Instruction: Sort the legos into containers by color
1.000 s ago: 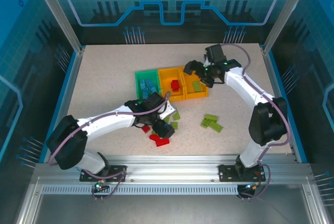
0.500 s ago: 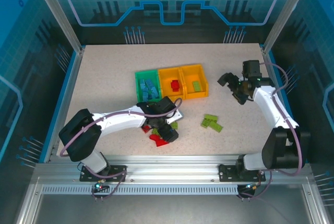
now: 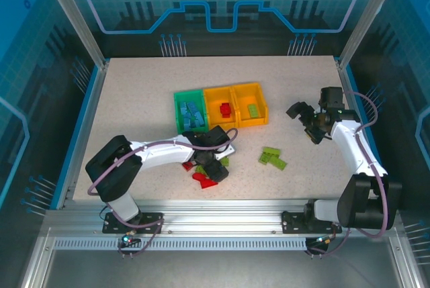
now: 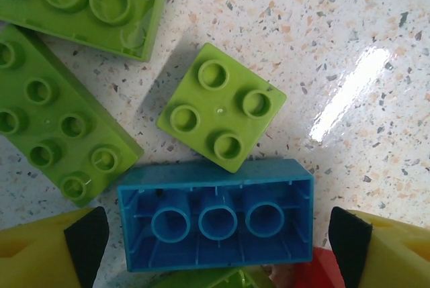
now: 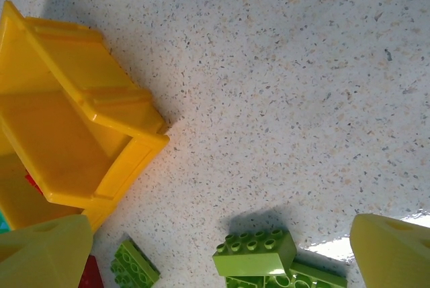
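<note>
Beside lime legos (image 4: 222,107), upturned blue lego (image 4: 216,223)

The left arm stretches low across the lower middle of the frame, left gripper (image 3: 211,166) pointed down, jaws wide apart. The right arm stands folded at the right edge, right gripper (image 3: 304,121) raised, jaws spread.

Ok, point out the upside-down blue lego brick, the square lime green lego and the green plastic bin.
Upside-down blue lego brick (image 4: 216,224): left wrist view, middle hollow tube.
Square lime green lego (image 4: 222,107): left wrist view, top centre.
Green plastic bin (image 3: 177,108): top external view, left wall.
</note>
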### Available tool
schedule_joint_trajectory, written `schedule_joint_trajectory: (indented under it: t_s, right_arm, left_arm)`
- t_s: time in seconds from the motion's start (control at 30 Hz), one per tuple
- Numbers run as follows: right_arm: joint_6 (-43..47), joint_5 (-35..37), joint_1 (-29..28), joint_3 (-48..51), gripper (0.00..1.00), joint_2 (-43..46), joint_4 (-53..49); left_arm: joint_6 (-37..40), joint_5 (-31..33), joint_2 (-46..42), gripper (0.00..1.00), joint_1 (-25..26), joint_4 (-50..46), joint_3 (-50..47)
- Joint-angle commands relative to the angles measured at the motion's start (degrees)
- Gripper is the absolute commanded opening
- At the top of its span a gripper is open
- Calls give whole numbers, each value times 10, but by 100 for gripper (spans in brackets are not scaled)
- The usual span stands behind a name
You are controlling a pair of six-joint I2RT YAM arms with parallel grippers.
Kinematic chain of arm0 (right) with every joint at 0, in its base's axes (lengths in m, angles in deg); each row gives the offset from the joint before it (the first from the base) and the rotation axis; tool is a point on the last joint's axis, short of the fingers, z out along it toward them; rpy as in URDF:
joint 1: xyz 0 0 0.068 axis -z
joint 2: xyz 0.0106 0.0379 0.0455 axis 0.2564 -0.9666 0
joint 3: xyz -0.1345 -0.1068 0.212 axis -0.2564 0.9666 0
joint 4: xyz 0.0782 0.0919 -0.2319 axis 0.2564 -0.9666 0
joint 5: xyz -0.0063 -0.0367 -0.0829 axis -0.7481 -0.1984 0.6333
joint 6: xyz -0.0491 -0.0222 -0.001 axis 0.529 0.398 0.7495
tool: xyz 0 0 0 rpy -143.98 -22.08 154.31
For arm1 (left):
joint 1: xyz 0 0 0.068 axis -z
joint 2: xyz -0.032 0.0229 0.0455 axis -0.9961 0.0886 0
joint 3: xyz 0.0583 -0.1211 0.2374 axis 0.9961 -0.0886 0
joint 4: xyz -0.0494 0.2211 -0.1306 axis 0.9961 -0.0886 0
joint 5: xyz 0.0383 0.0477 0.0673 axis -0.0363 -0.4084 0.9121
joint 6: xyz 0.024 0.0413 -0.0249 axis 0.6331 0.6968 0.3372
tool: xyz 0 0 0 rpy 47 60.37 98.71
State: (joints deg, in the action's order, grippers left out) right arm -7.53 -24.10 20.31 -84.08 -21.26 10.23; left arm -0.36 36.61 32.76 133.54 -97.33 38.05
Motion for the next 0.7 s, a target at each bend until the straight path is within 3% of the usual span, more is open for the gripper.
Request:
schedule_joint_trajectory:
  t_s: [0.0,0.13,0.47,0.67]
  right_arm:
    - [8,-15,8,-2,100,8,1]
    - [6,-18,10,-1,100,8,3]
    - [7,-23,20,1,100,14,3]
    - [7,-25,20,7,100,14,6]
  left_arm:
    - [6,11,11,87,4,-6,13]
    - [9,9,15,79,6,-7,17]
    - [7,19,24,79,13,-11,15]
    - [3,20,21,63,14,-9,22]
